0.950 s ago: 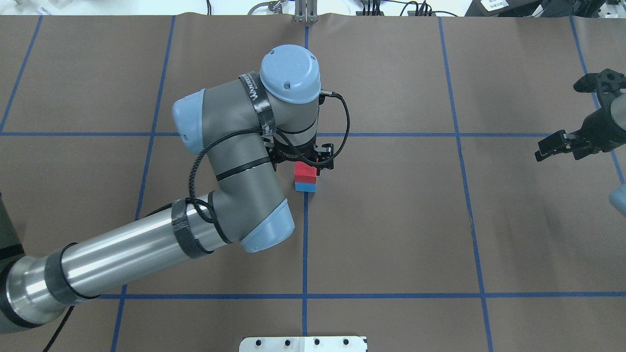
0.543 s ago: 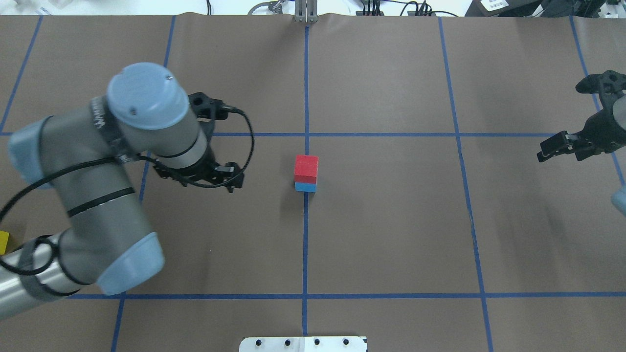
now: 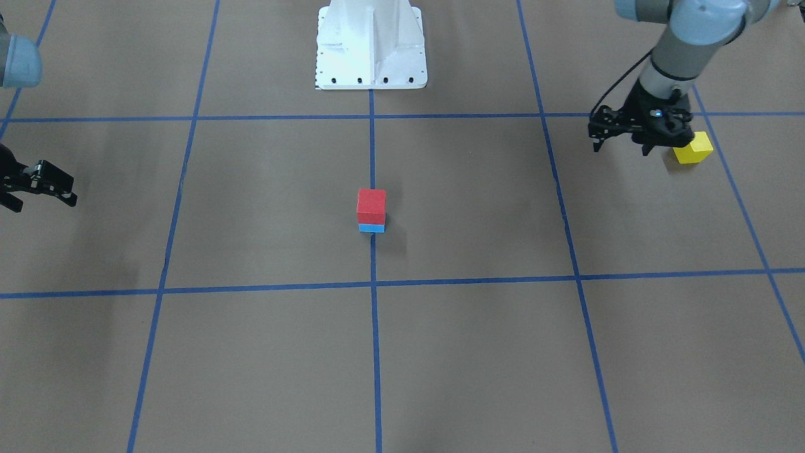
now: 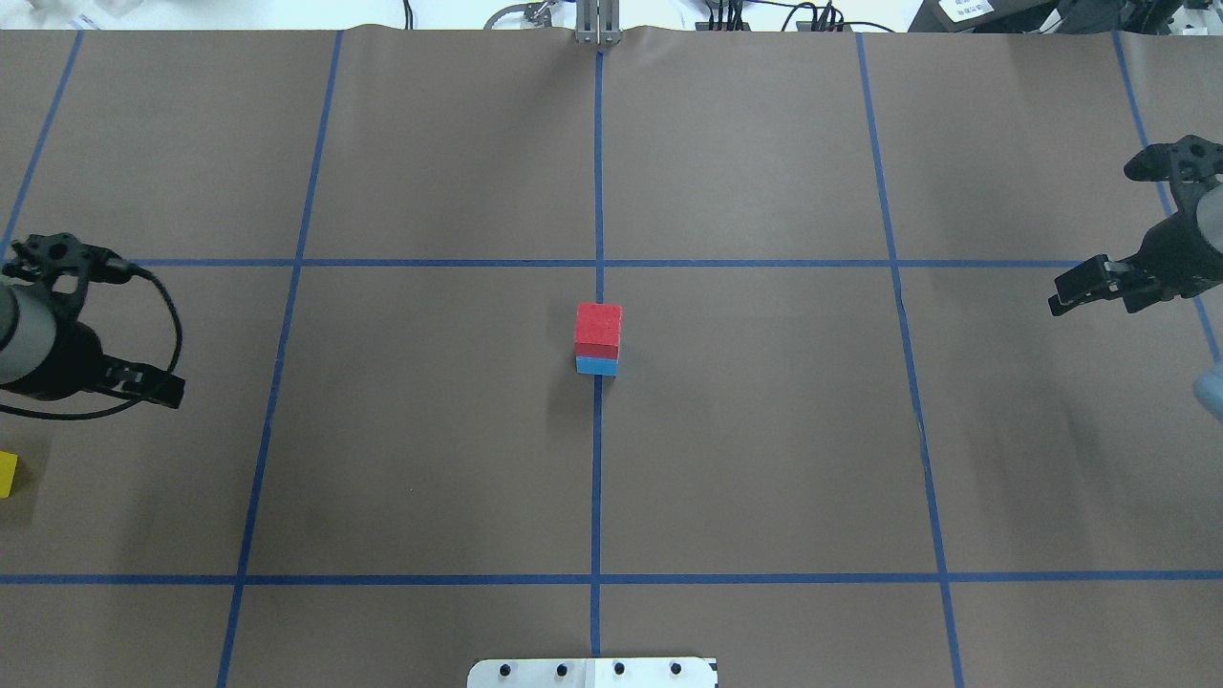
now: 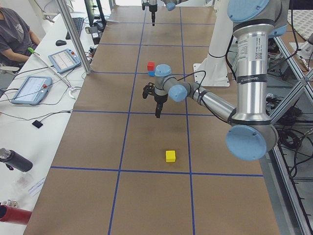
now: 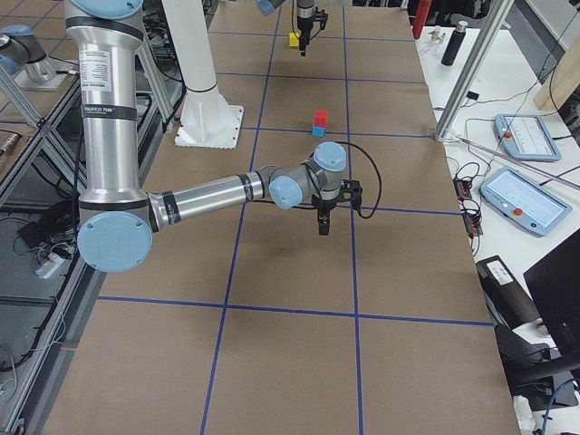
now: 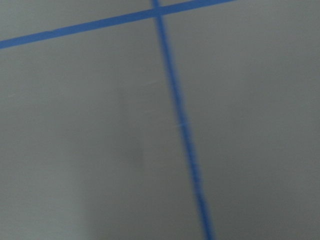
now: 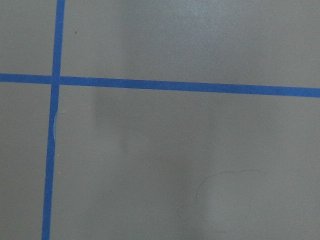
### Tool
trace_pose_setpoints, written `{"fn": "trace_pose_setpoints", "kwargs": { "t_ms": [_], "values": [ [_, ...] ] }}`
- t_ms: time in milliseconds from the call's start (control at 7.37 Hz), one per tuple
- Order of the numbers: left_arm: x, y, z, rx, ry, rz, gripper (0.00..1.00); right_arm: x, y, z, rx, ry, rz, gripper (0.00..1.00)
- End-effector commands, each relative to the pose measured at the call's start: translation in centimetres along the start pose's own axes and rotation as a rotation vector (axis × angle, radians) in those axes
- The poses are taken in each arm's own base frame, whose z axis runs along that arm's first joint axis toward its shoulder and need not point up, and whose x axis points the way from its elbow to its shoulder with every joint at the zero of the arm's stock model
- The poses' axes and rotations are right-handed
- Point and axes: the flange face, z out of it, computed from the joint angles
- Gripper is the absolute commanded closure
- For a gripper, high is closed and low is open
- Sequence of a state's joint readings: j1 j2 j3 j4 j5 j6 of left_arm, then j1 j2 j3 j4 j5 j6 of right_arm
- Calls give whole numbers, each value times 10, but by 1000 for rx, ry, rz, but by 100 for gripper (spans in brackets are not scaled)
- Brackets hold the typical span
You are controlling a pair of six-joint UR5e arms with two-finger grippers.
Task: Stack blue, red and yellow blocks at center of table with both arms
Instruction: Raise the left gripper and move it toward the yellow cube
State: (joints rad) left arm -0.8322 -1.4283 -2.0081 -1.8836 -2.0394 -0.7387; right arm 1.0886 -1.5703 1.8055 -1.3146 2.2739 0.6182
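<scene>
The red block (image 4: 598,327) rests squarely on the blue block (image 4: 597,366) on a tape line in the middle of the table (image 4: 764,430); the front-facing view shows the same stack, red block (image 3: 371,204) above blue block (image 3: 371,228). The yellow block (image 4: 6,475) lies alone at the far left edge. My left gripper (image 3: 621,146) hovers open and empty just beside the yellow block (image 3: 692,149), on the side toward the stack. My right gripper (image 4: 1123,225) hangs open and empty at the far right. Both wrist views show only table and tape.
The white bolted base plate (image 4: 592,672) sits at the near table edge. In the exterior left view a bench with tablets (image 5: 32,89) and a seated person (image 5: 14,34) runs along the table's far side. A vertical pole (image 5: 73,36) stands there.
My left arm has let go of the red block and swung far left, from over the stack to beside the yellow block. The stack stays put. The right arm has not moved.
</scene>
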Motion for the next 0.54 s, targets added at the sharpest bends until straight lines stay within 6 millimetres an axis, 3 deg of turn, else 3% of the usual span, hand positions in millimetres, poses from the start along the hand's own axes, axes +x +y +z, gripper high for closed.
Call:
{"fn": "trace_pose_setpoints", "kwargs": {
  "t_ms": [0, 271, 407],
  "values": [
    [-134, 12, 35, -11, 54, 15, 0, -2, 1, -3, 3, -3, -2, 0],
    [-176, 22, 47, -33, 15, -56, 0, -2, 2, -3, 3, -3, 0, 0],
    [-183, 29, 50, -45, 8, -110, 0, -2, 2, -3, 4, -4, -3, 0]
  ]
}}
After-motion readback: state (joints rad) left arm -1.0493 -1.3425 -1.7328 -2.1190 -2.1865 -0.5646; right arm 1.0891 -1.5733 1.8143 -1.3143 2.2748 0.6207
